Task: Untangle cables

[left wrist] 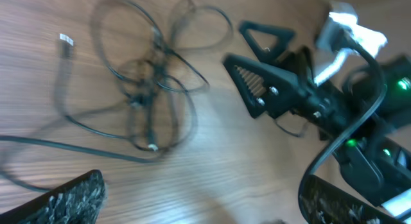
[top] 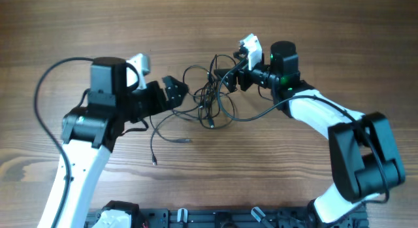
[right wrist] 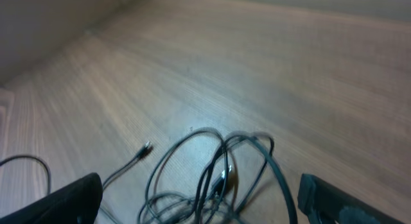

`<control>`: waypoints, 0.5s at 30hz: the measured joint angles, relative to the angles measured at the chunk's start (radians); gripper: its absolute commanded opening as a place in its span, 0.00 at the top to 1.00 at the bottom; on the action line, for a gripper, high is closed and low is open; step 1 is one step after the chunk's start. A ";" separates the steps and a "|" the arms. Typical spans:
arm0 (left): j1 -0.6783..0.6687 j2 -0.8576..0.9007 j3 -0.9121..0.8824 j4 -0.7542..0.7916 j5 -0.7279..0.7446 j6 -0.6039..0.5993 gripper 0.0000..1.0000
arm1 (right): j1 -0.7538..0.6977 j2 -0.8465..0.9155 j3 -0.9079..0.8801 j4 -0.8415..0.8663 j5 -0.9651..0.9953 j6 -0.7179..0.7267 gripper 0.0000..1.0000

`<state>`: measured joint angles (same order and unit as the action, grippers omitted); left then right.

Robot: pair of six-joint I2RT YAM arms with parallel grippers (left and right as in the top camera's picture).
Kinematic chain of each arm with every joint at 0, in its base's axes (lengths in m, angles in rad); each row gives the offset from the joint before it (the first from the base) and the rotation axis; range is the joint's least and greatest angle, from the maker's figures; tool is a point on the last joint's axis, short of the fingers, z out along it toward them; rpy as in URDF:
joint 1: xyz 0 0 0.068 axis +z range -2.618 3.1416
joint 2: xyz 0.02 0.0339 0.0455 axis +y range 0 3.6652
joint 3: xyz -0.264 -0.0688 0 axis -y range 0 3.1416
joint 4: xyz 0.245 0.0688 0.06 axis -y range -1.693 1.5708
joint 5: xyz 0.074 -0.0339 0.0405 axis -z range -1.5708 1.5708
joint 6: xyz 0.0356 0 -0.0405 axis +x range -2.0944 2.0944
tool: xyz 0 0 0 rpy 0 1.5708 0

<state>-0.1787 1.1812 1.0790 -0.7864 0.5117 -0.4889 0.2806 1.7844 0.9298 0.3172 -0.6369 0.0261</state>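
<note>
Cables (top: 210,100) lie in a loose dark tangle at the centre of the wooden table (top: 339,32), squarely between the two arms. The bunch runs roughly top to bottom in the overhead frame, and thin strands trail off to the lower left, one ending in a small plug (top: 154,161). The left gripper (top: 177,92) sits just left of the tangle. In its wrist view its fingers (left wrist: 70,199) stand wide at the frame's lower corners with nothing between them. The right gripper (top: 228,76) is at the tangle's upper right edge, over the outer loops. Its jaws are also spread wide and empty, with the loops (right wrist: 218,172) on the table ahead of them. Both arms are about equally near, but the next move is likely the left one reaching into the tangle alone while the right one backs away to the right. The right fingers do not touch a loop.
</note>
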 measured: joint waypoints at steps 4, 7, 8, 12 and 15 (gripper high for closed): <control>-0.099 0.122 0.000 0.014 0.008 -0.150 0.00 | -0.070 -0.074 -0.003 -0.082 0.002 0.081 0.00; -0.206 0.260 0.000 0.030 -0.081 -0.402 0.00 | -0.164 -0.098 -0.002 -0.135 0.005 0.177 0.00; -0.233 0.291 0.000 0.042 -0.096 -0.459 0.01 | -0.182 -0.098 -0.002 -0.158 0.008 0.196 0.00; -0.364 0.417 0.000 0.117 -0.146 -0.718 0.07 | -0.251 -0.098 -0.002 -0.269 0.010 0.250 0.00; -0.438 0.483 0.000 0.125 -0.248 -0.919 0.12 | -0.253 -0.098 -0.002 -0.330 0.010 0.249 0.00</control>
<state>-0.6170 1.6646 1.0790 -0.6617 0.2638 -1.4082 0.0280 1.6867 0.9283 -0.0128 -0.6270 0.2752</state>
